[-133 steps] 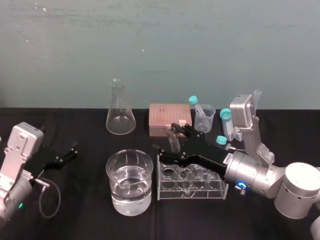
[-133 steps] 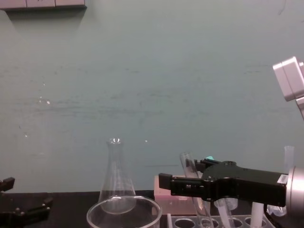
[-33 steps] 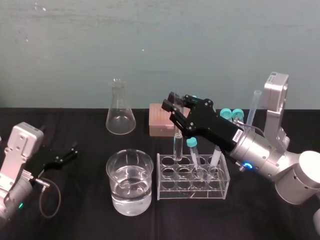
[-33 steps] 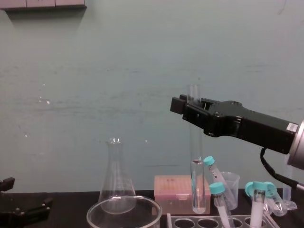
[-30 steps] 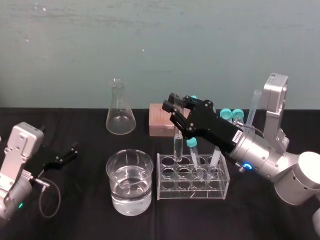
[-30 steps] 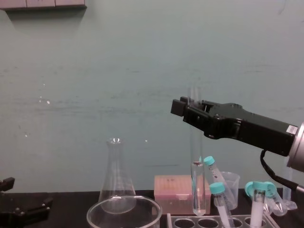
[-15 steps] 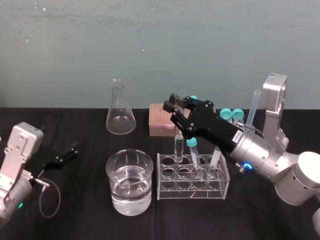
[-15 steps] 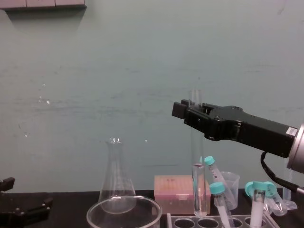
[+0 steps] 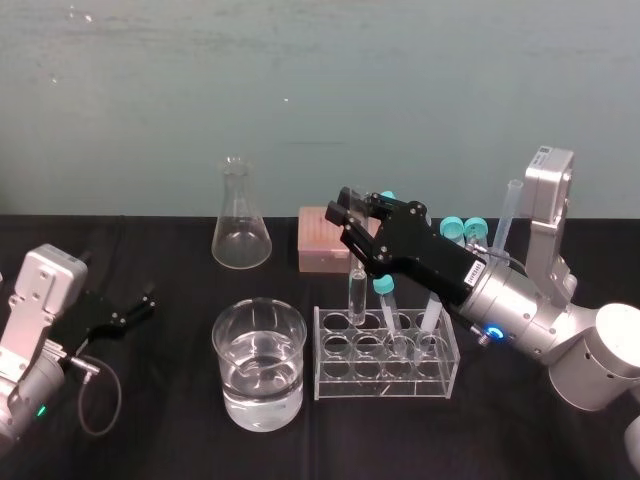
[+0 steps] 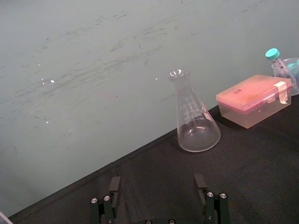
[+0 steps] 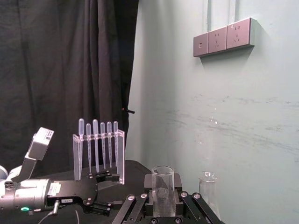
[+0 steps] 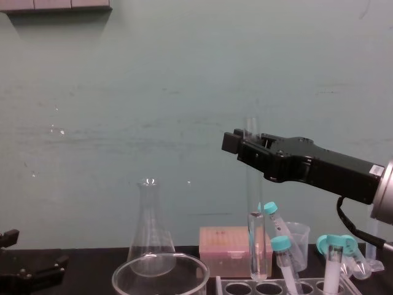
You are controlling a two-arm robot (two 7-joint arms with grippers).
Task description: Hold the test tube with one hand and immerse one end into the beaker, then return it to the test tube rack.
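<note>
A: What can't you make out here?
B: From your left: the left gripper (image 9: 143, 303) sits parked on the counter (image 9: 150, 420), fingers spread and empty. The chest view's lower edge cuts off the beaker (image 9: 225, 350) and the test tube rack (image 9: 380, 388). In the head view, the right gripper (image 9: 352, 222) covers the top of the test tube (image 9: 356, 296).
A: How does the tube stand?
B: Upright, long axis vertical, rim up. Your right gripper clenches it near the top, over the rack's left end.
A: Any change?
B: It's slightly lower than a second ago. You can't tell if the tip is in a hole.
</note>
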